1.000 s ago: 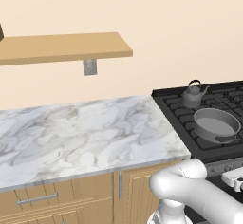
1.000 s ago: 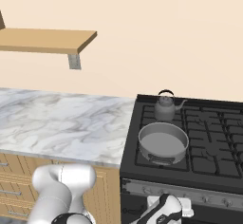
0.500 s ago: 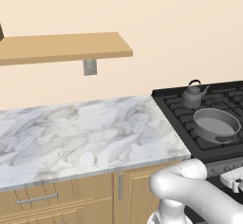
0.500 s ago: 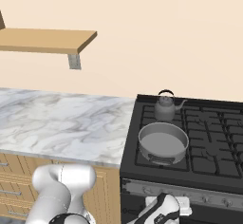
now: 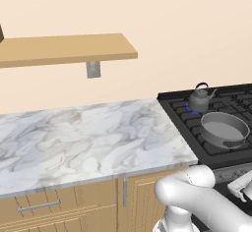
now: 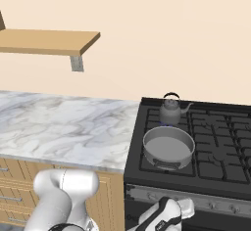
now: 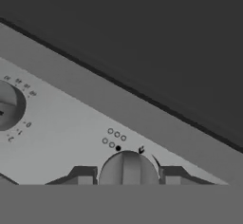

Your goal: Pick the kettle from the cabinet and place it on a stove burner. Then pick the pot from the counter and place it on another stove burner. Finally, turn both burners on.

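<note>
Rendered home kitchen. Black gas stove (image 6: pixel 215 151) with cast-iron grates at right end of white marble counter (image 5: pixel 83 137); kettle (image 6: pixel 170 110) and pot (image 6: pixel 168 147) on burners. Tan wooden drawers (image 5: pixel 44 209) under counter edge, plank shelf (image 5: pixel 69 49) on plain cream wall. Stove knob (image 7: pixel 127 170) on grey control panel.

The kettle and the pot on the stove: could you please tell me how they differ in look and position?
The kettle is small, rounded and tall, with a spout and an arched handle over the top; the pot is wide, shallow and open, with a small side handle. The kettle stands on a rear burner, the pot on the burner in front of it. A blue flame shows under the kettle, none that I can see under the pot. Both are grey metal and upright on the black cooktop.
</note>
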You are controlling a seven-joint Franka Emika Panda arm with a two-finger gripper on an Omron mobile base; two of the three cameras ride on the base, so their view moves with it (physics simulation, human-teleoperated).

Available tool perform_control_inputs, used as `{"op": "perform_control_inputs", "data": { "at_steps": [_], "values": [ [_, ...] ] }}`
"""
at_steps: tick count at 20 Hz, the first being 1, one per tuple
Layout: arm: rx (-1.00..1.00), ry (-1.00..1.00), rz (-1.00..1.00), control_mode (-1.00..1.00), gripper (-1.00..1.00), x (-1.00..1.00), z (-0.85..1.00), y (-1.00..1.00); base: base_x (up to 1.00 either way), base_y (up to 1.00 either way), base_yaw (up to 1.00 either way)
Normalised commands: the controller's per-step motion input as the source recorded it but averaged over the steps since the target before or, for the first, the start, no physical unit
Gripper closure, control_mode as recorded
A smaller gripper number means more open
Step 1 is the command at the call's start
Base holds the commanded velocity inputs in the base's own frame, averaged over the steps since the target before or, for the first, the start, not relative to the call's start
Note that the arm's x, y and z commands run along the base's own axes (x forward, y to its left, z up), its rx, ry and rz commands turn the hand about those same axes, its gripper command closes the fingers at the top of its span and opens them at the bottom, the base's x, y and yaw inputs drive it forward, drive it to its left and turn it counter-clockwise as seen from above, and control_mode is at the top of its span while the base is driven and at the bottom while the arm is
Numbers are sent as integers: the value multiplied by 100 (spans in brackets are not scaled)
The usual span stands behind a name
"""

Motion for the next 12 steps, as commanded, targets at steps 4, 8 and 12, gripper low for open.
{"op": "perform_control_inputs", "data": {
  "at_steps": [4,8,12],
  "values": [
    [-38,2,-1,-100,100,0,2,0,0,0,0],
    [-37,2,-1,-100,100,0,0,0,0,0,0],
    [-34,3,0,-100,100,0,0,0,0,0,0]
  ]
}}
